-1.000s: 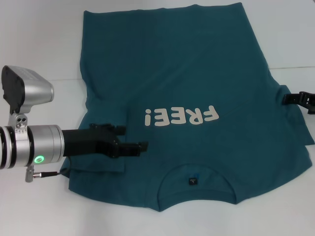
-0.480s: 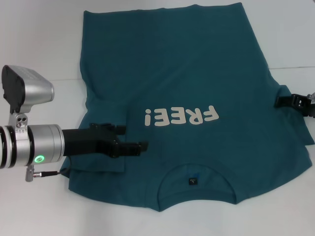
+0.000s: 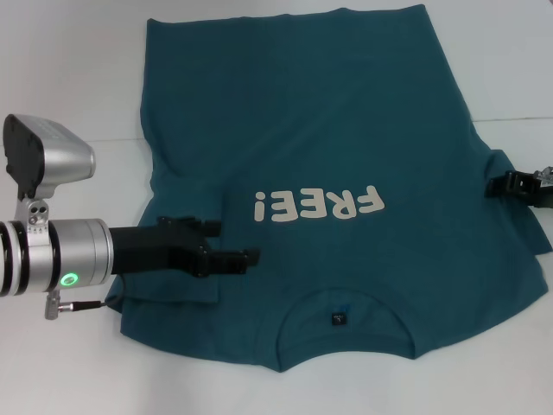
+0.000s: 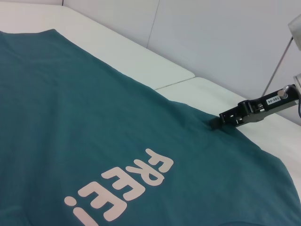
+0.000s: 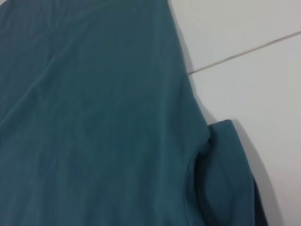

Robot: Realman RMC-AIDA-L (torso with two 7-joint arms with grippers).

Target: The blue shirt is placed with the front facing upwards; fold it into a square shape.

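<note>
The large dark teal-blue cotton T-shirt (image 3: 328, 147) is spread front-up on the white counter (image 3: 69, 78), its neck nearest the robot. The left pincer (image 3: 238, 257) is held over the folded-in left sleeve, its fingers parted. The right pincer (image 3: 501, 185) is set at the right sleeve; its grip cannot be told.

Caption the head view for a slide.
Left gripper over the blue shirt folded sleeve; right gripper at the opposite sleeve.
</note>
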